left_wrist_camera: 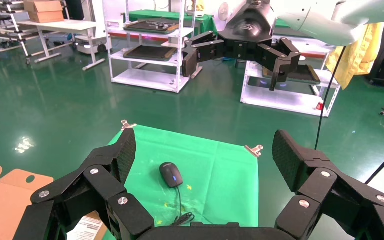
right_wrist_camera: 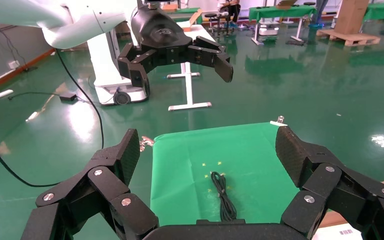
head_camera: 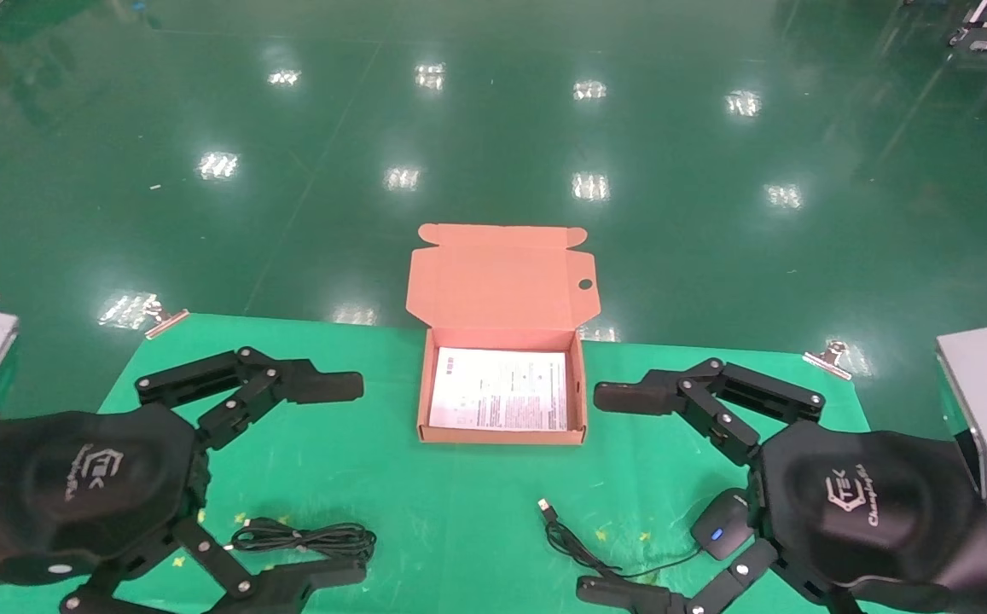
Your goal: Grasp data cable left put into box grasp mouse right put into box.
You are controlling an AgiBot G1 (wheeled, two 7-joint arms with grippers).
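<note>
The orange-tan box [head_camera: 502, 437] stands open at the table's far middle, lid [head_camera: 502, 277] up, a white printed sheet [head_camera: 500, 389] inside. The data cable [head_camera: 305, 539], a flat black looped bundle, lies at the front left; it also shows in the right wrist view [right_wrist_camera: 222, 197]. The dark mouse [head_camera: 722, 524] with a blue light lies at the front right, its cord and USB plug [head_camera: 547, 506] trailing left; it also shows in the left wrist view [left_wrist_camera: 171, 175]. My left gripper [head_camera: 331, 482] is open and empty above the cable. My right gripper [head_camera: 612, 493] is open and empty above the mouse.
A green cloth [head_camera: 459, 477] covers the table, held by metal clips [head_camera: 165, 322] at the far corners. Shiny green floor lies beyond the far edge. White shelving racks [left_wrist_camera: 145, 45] stand off the table in the left wrist view.
</note>
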